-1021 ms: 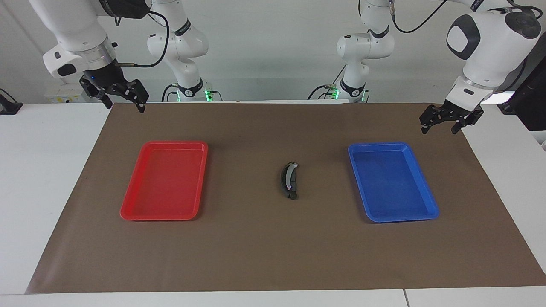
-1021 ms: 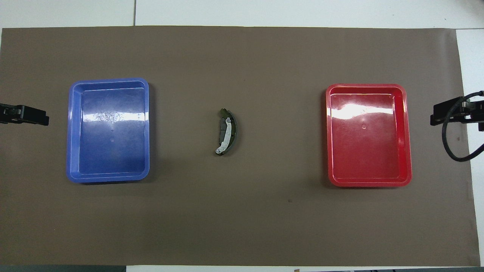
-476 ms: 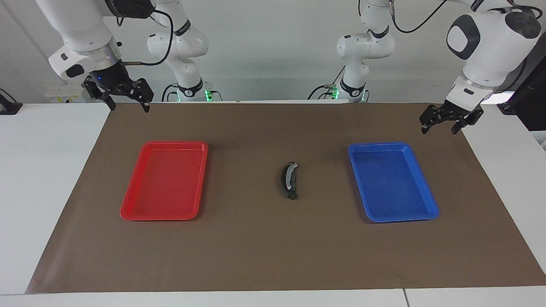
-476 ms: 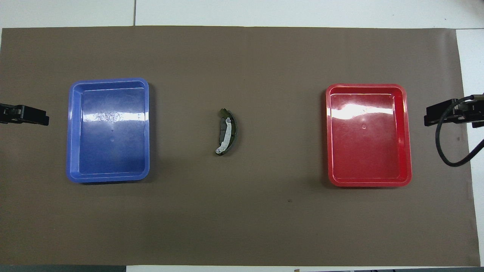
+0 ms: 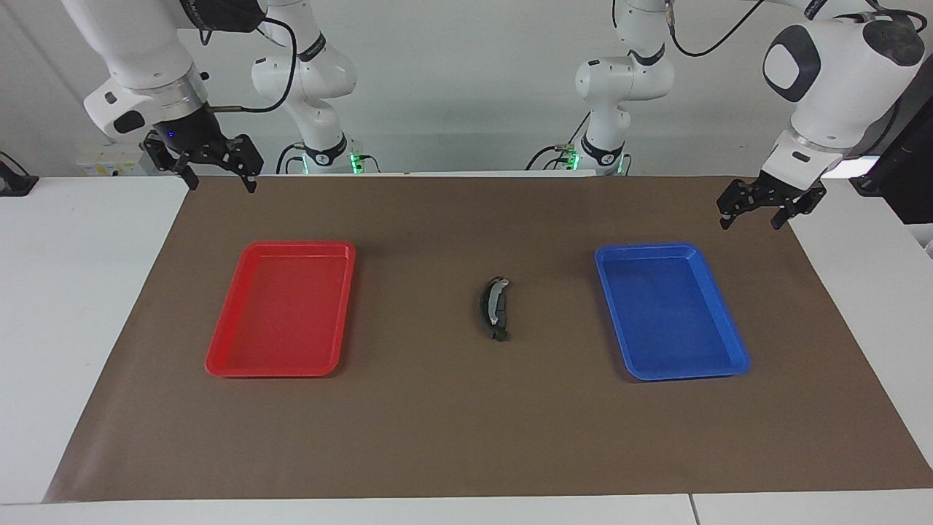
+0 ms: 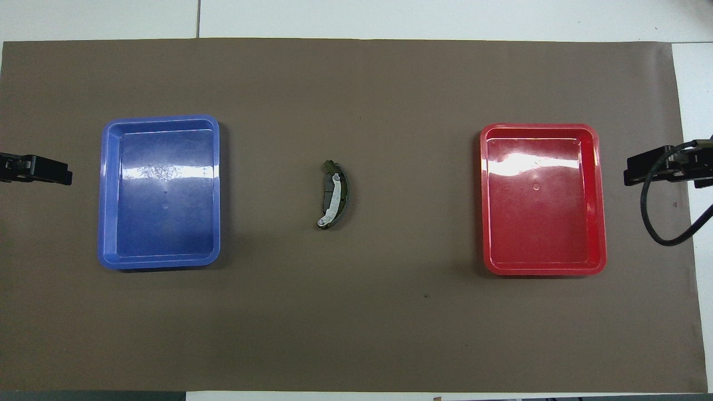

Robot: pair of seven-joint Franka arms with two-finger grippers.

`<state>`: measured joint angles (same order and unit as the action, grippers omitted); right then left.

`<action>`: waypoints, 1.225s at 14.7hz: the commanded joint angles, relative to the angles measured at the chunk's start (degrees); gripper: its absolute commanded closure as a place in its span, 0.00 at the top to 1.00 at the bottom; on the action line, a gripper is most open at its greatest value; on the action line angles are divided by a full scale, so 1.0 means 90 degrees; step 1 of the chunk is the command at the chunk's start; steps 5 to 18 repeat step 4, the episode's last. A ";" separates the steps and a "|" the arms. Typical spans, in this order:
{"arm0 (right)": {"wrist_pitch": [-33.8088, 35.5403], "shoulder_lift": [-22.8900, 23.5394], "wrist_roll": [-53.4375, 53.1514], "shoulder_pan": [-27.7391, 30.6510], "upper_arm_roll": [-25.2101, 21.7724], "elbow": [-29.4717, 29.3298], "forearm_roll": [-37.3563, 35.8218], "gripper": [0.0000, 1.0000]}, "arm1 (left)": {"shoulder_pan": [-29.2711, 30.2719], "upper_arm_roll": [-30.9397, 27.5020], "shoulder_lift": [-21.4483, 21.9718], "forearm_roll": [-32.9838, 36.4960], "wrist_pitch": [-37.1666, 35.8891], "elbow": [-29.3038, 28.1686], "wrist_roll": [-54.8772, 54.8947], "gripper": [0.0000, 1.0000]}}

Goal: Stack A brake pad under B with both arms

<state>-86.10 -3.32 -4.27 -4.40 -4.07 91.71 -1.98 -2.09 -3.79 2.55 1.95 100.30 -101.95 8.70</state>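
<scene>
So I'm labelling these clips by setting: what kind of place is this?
Most likely a robotics lab test bench: two white arms mounted at a white table, a brown mat laid over it, and a red tray and blue tray flanking stacked brake parts.

B (image 5: 493, 306) is stacked on A brake pad (image 6: 327, 191) mid-mat (image 5: 466, 437), between two trays: one tray (image 5: 219, 361) toward the right arm's end, another tray (image 5: 736, 357) toward the left arm's end.

Both arms hang raised, left tool (image 5: 754, 213) and right tool (image 5: 217, 171) open, empty.
</scene>
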 commanded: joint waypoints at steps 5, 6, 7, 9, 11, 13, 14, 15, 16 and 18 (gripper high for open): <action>-0.0130 -0.0070 0.0317 0.0030 0.0023 0.0142 0.0103 1.00 | 0.0046 0.0031 0.0029 -0.0011 -0.0060 0.0019 0.0049 0.99; -0.0130 -0.0070 0.0317 0.0030 0.0023 0.0142 0.0103 1.00 | 0.0046 0.0031 0.0029 -0.0011 -0.0060 0.0019 0.0049 0.99; -0.0130 -0.0070 0.0317 0.0030 0.0023 0.0142 0.0103 1.00 | 0.0046 0.0031 0.0029 -0.0011 -0.0060 0.0019 0.0049 0.99; -0.0130 -0.0070 0.0317 0.0030 0.0023 0.0142 0.0103 1.00 | 0.0046 0.0031 0.0029 -0.0011 -0.0060 0.0019 0.0049 0.99; -0.0130 -0.0070 0.0317 0.0030 0.0023 0.0142 0.0103 1.00 | 0.0046 0.0031 0.0029 -0.0011 -0.0060 0.0019 0.0049 0.99; -0.0130 -0.0070 0.0317 0.0030 0.0023 0.0142 0.0103 1.00 | 0.0046 0.0031 0.0029 -0.0011 -0.0060 0.0019 0.0049 0.99; -0.0130 -0.0070 0.0317 0.0030 0.0023 0.0142 0.0103 1.00 | 0.0046 0.0031 0.0029 -0.0011 -0.0060 0.0019 0.0049 0.99; -0.0130 -0.0070 0.0317 0.0030 0.0023 0.0142 0.0103 1.00 | 0.0046 0.0031 0.0029 -0.0011 -0.0060 0.0019 0.0049 0.99; -0.0130 -0.0070 0.0317 0.0030 0.0023 0.0142 0.0103 1.00 | 0.0046 0.0031 0.0029 -0.0011 -0.0060 0.0019 0.0049 0.99; -0.0130 -0.0070 0.0317 0.0030 0.0023 0.0142 0.0103 1.00 | 0.0046 0.0031 0.0029 -0.0011 -0.0060 0.0019 0.0049 0.99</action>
